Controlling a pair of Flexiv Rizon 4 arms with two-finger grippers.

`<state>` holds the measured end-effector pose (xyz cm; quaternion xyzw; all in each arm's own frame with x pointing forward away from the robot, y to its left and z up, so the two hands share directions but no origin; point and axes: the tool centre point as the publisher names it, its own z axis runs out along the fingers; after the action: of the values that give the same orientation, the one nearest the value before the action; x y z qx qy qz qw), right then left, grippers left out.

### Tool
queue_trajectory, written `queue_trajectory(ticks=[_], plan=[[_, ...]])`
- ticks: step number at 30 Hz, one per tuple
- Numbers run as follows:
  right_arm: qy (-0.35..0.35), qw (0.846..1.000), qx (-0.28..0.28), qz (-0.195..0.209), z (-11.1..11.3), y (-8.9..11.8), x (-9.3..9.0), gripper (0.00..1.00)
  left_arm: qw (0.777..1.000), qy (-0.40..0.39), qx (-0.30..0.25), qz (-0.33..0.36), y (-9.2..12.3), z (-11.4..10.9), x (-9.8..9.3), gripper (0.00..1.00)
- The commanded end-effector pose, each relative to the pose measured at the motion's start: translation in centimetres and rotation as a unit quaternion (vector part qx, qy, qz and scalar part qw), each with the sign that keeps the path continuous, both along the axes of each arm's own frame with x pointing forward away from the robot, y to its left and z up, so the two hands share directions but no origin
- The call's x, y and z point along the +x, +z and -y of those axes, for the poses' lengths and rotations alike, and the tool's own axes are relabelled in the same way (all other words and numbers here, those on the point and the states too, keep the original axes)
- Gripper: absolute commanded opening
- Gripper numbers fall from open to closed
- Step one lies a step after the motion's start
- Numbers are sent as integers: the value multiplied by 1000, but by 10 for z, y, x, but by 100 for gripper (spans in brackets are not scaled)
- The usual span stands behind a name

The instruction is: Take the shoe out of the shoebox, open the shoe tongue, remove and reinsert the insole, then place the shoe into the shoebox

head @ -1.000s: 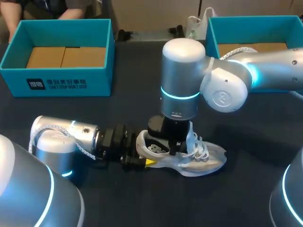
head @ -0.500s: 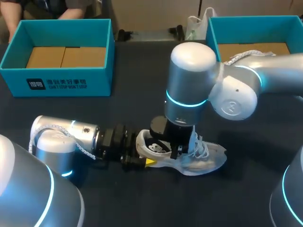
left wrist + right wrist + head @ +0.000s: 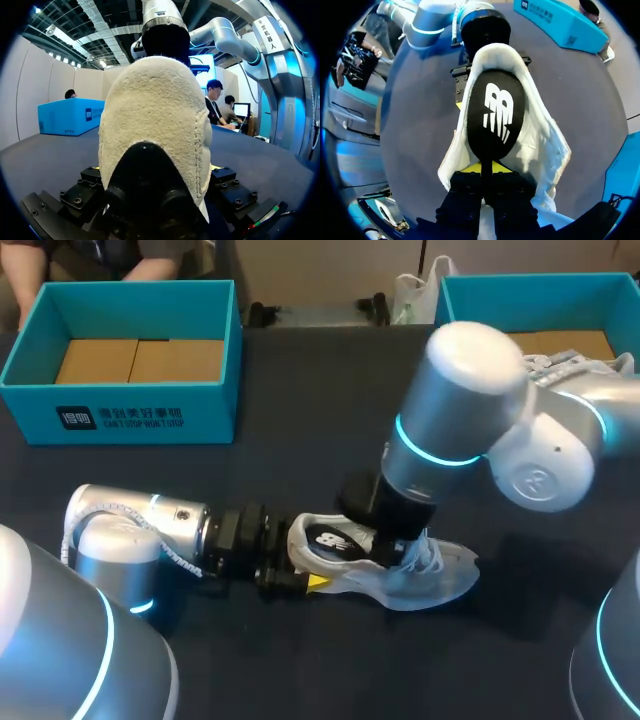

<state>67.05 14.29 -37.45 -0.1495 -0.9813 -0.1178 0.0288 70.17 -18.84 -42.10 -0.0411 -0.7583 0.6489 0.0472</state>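
A white mesh shoe (image 3: 440, 575) lies on its sole on the dark table, toe to the right. My left gripper (image 3: 300, 565) lies flat on the table at the heel, one finger on each side of it; in the left wrist view the fuzzy heel (image 3: 155, 115) fills the gap between its fingers. My right gripper (image 3: 385, 545) stands over the shoe's opening, shut on the front end of the black insole (image 3: 335, 540). The right wrist view shows that insole (image 3: 495, 115), with a white logo, raised above the white lining (image 3: 540, 145) and pinched at my right gripper (image 3: 487, 172).
A teal shoebox (image 3: 130, 415) stands at the back left with brown card inside. A second teal box (image 3: 445, 315) stands at the back right, behind my right arm. Dark table lies bare in front of the shoe and between the boxes.
My right gripper has closed on the insole. The right arm has swung to the right and tilted, drawing the insole up out of the shoe. The left arm and shoe have stayed put.
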Motion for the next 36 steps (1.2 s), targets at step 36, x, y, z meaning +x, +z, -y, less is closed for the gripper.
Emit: queue_trajectory(ticks=[36], plan=[[56, 987, 110, 107, -26, 40, 3, 25, 1000, 1, 1, 0, -3, -1, 3, 0]])
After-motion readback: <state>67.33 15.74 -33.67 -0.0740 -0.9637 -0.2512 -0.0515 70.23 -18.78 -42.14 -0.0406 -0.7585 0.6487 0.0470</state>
